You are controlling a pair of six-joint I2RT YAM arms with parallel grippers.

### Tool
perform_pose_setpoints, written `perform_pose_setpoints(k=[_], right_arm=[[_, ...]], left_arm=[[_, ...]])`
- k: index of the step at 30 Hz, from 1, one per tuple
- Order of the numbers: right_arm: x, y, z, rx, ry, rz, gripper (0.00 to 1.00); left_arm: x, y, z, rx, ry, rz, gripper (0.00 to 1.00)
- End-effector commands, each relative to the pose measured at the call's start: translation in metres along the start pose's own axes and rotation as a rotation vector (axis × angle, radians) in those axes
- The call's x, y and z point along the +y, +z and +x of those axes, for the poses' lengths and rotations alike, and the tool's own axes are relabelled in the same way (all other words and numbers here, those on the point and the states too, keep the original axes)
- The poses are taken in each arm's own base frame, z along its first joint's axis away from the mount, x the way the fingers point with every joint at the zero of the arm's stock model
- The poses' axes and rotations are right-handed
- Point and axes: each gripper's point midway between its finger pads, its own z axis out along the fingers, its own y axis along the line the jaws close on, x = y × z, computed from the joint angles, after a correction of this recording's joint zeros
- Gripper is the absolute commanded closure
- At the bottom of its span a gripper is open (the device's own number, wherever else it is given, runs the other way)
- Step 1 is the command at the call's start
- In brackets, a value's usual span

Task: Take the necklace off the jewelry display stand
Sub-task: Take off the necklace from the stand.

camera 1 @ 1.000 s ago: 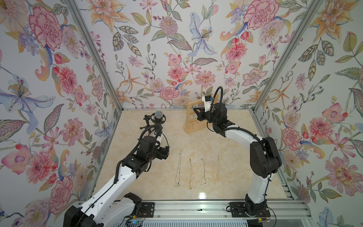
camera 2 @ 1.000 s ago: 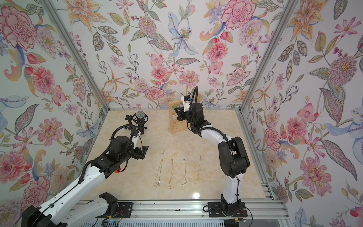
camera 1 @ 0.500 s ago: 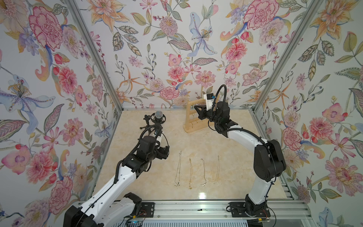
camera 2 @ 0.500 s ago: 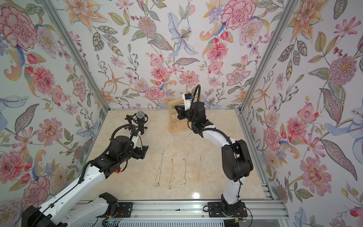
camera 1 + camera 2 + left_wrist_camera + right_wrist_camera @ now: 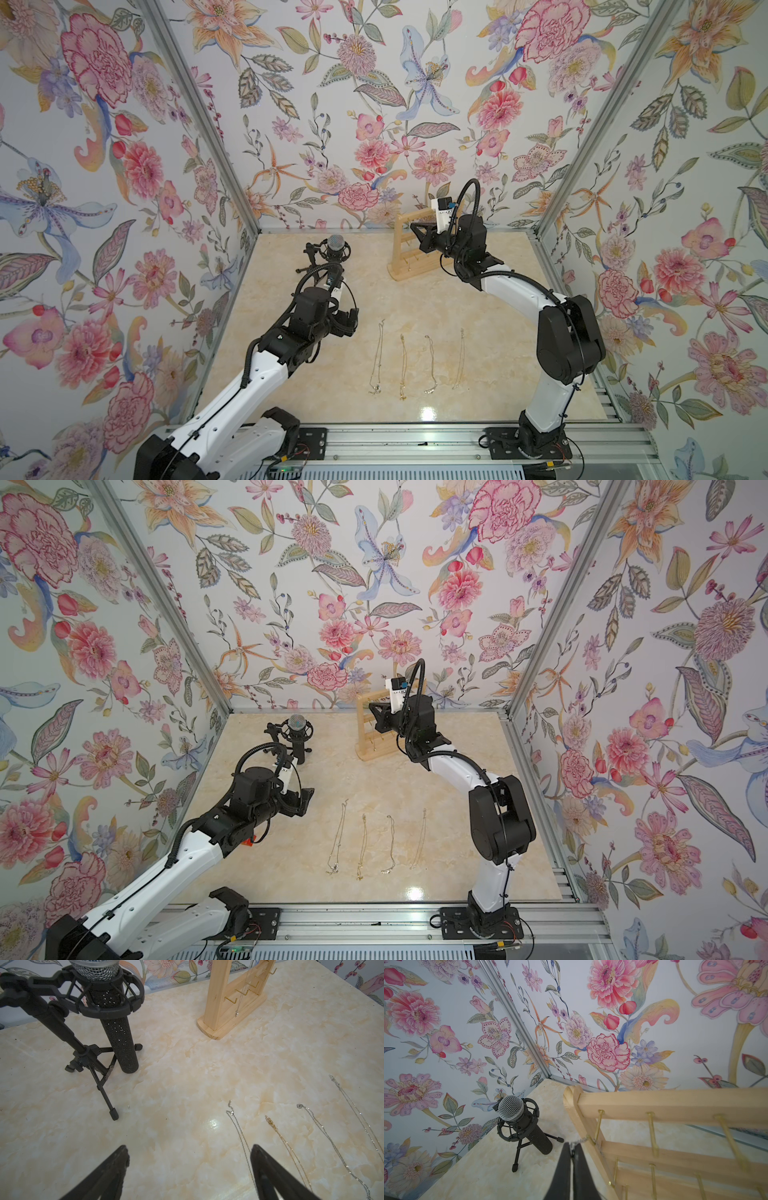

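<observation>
The jewelry display stand (image 5: 402, 253) (image 5: 364, 734), a pale wooden rack with gold hooks, stands at the back of the table. My right gripper (image 5: 413, 227) (image 5: 371, 705) is up against its upper left part. In the right wrist view that gripper (image 5: 572, 1145) is shut on the thin silver chain of the necklace (image 5: 581, 1140), which runs taut to a hook on the stand (image 5: 654, 1101). The left wrist view shows the necklace (image 5: 239, 1002) hanging down the stand (image 5: 216, 997). My left gripper (image 5: 352, 322) (image 5: 189, 1148) hovers open and empty over the table's left half.
Several necklaces (image 5: 417, 361) (image 5: 376, 841) (image 5: 311, 1126) lie in a row on the marble table near the front. A black microphone on a tripod (image 5: 336, 246) (image 5: 296, 726) (image 5: 113, 1014) (image 5: 517, 1120) stands at the back left. Flowered walls close three sides.
The right arm has shifted slightly to the right while its gripper stays shut at the stand. The left arm has not moved.
</observation>
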Motion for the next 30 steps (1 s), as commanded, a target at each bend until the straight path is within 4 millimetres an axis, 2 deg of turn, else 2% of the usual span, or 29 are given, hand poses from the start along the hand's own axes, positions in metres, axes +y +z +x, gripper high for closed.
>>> perform_pose_setpoints(k=[1, 12, 19, 25, 30], right_arm=[[0.024, -0.016, -0.04, -0.095, -0.031, -0.047, 1.0], [0.033, -0.026, -0.054, -0.121, -0.032, -0.052, 1.0], [0.037, -0.04, -0.057, -0.122, -0.031, -0.042, 1.0], [0.03, -0.057, -0.06, -0.133, -0.028, 0.002, 1.0], [0.028, -0.059, -0.06, -0.123, -0.023, -0.002, 1.0]], left_arm=[[0.003, 0.002, 0.002, 0.0, 0.007, 0.003, 0.08], [0.004, 0.002, 0.002, 0.0, 0.007, -0.002, 0.08], [0.007, -0.001, 0.0, -0.013, 0.007, -0.016, 0.06], [0.008, -0.002, -0.002, -0.024, 0.007, -0.026, 0.06], [0.009, -0.002, -0.001, -0.025, 0.006, -0.03, 0.06]])
